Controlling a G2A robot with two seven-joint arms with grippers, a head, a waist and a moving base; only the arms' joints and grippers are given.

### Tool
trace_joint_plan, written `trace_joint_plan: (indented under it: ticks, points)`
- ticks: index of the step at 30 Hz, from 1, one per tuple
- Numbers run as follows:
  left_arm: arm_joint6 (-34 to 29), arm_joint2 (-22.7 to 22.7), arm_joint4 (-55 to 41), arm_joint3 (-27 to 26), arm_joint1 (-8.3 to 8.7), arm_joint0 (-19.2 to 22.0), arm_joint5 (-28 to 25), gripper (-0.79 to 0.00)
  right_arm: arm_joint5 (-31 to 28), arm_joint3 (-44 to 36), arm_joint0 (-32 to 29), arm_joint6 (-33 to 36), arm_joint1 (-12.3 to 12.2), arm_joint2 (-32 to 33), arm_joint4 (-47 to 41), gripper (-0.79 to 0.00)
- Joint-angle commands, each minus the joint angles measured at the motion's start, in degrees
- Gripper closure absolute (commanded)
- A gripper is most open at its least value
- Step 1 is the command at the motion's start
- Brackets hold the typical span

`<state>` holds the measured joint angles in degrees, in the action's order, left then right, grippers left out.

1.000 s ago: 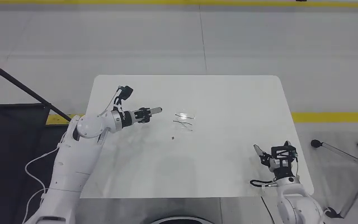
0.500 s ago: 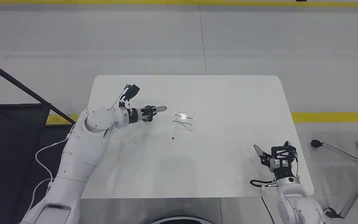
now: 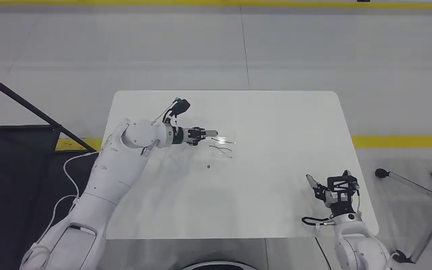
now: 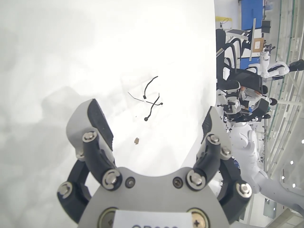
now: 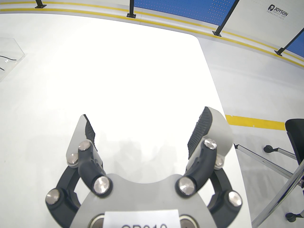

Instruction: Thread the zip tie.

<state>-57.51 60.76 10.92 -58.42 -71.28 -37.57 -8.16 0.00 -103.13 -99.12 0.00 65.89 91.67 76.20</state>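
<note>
Two grippers open, zip ties loose on the surface.
Thin black zip ties [image 4: 152, 104] lie crossed in a small tangle on a clear tray [image 5: 21, 52], a little left of the middle of the white surface [image 3: 283, 121]. The left gripper [image 3: 212, 133] hovers just beside them, pointed their way, jaws wide apart, nothing held. The right gripper [image 5: 147, 119] sits well apart by the near right corner, jaws likewise spread, empty. A tiny brown speck [image 4: 136, 140] lies near the ties.

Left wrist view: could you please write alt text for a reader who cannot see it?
The left gripper hangs over the white table, its fingers open and empty. Just ahead lie thin black zip ties, two crossing, and a small brown speck nearer.
</note>
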Motion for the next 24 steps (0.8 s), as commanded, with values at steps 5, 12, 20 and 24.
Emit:
trace_joint_plan:
  ticks: [5, 12, 20, 24]
  points:
    - [0.4, -2.5, 0.1, 3.5, -0.89, 2.3, 1.6, -0.613, 0.0, 0.0, 0.0, 0.0, 0.0, 0.0, 0.0, -0.785]
    - [0.9, -4.3, -0.2, 6.1, -1.66, 4.0, 1.6, -0.413, 0.0, 0.0, 0.0, 0.0, 0.0, 0.0, 0.0, -0.785]
    - [1.2, -5.8, -0.7, 8.7, -2.45, 5.5, 1.3, -0.357, 0.0, 0.0, 0.0, 0.0, 0.0, 0.0, 0.0, -0.785]
    - [1.1, -6.4, -0.8, 9.8, -2.76, 6.1, 1.1, -0.354, 0.0, 0.0, 0.0, 0.0, 0.0, 0.0, 0.0, -0.785]
